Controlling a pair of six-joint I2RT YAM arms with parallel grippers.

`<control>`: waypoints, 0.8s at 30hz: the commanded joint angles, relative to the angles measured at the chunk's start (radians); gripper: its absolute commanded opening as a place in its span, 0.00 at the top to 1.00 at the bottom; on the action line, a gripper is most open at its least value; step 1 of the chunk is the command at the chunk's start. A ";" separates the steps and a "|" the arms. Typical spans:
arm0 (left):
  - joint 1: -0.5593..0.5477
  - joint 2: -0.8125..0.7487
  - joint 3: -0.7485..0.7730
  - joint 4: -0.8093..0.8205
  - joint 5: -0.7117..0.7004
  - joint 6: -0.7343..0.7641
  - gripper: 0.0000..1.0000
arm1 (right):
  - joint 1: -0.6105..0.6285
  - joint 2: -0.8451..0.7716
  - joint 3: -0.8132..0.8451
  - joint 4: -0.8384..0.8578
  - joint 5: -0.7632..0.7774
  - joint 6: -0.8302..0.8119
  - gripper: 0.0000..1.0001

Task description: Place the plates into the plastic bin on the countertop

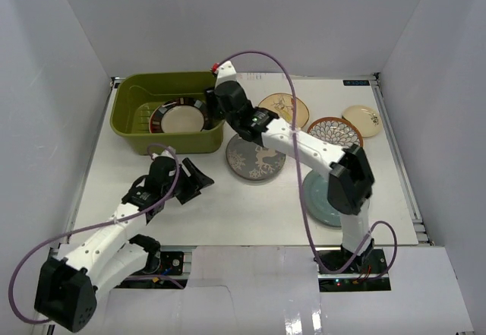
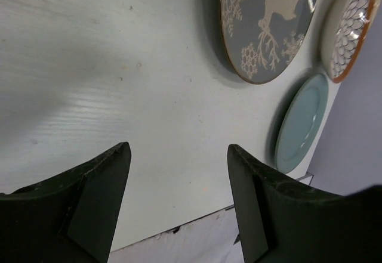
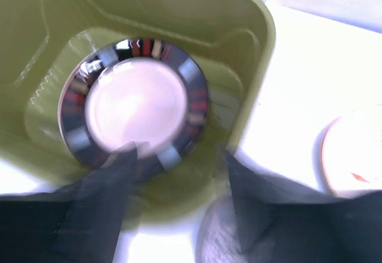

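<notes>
**A:** Where do the plates sit?

**B:** The dark-rimmed cream plate [image 1: 181, 117] lies flat on the bottom of the plastic bin [image 1: 125, 122], toward its right end. The bin stands at the far left of the tabletop [image 1: 228, 210].

**A:** And the others?

**B:** Five show on the tabletop, right of the bin. The grey plate [image 1: 256, 158] with the white figure lies just beside the bin's near right corner. The tan floral plate [image 1: 285, 109] is behind it. The brown-white lattice plate [image 1: 334, 132] and the small cream plate [image 1: 361, 119] lie further right. The pale blue plate [image 1: 319, 202] is nearest the arm bases, partly hidden under the right arm [image 1: 319, 153].

**A:** What about the right end effector?

**B:** The right end effector [image 1: 215, 101] hangs over the bin's right end, beside the plate inside. Its wrist view is blurred, but the fingers stand apart with nothing between them. One fingertip overlaps the plate's rim there; whether it touches, I cannot tell.

**A:** And the left?

**B:** The left end effector [image 1: 195, 177] is low over bare tabletop in front of the bin, pointing toward the grey plate. Its jaws are spread wide and hold nothing.
</notes>
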 commanded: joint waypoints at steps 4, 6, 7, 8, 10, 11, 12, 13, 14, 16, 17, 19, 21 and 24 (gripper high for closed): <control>-0.289 0.259 0.049 0.228 -0.293 -0.181 0.25 | 0.003 -0.534 -0.439 0.199 0.008 0.046 0.66; -0.333 0.318 0.053 0.296 -0.375 -0.247 0.25 | 0.003 -0.655 -0.654 0.251 0.017 0.087 0.64; -0.359 0.370 0.053 0.318 -0.398 -0.264 0.24 | 0.004 -0.766 -0.717 0.258 0.020 0.101 0.63; -0.368 0.395 0.058 0.340 -0.422 -0.279 0.25 | 0.003 -0.816 -0.776 0.261 0.026 0.127 0.63; -0.385 0.445 0.064 0.393 -0.482 -0.322 0.24 | 0.003 -0.972 -0.934 0.255 0.037 0.158 0.62; -0.387 0.500 0.075 0.438 -0.495 -0.334 0.25 | 0.003 -1.021 -0.981 0.252 0.039 0.191 0.62; -0.390 0.528 0.082 0.455 -0.505 -0.345 0.25 | 0.001 -1.070 -1.027 0.247 0.037 0.210 0.62; -0.393 0.559 0.093 0.463 -0.515 -0.356 0.25 | 0.003 -1.158 -1.104 0.224 0.042 0.225 0.62; -0.393 0.612 0.105 0.472 -0.519 -0.377 0.26 | 0.003 -1.195 -1.136 0.210 0.040 0.241 0.62; -0.400 0.660 0.136 0.482 -0.545 -0.403 0.26 | 0.003 -1.290 -1.211 0.160 0.036 0.276 0.61; -0.400 0.680 0.144 0.492 -0.548 -0.408 0.26 | 0.004 -1.313 -1.230 0.146 0.032 0.287 0.61; -0.400 0.732 0.161 0.527 -0.559 -0.411 0.28 | 0.003 -1.364 -1.276 0.120 0.023 0.310 0.61; -0.400 0.780 0.182 0.522 -0.579 -0.420 0.37 | 0.003 -1.382 -1.298 0.120 0.017 0.324 0.61; -0.400 0.824 0.205 0.532 -0.608 -0.445 0.51 | 0.003 -1.390 -1.321 0.120 -0.020 0.339 0.62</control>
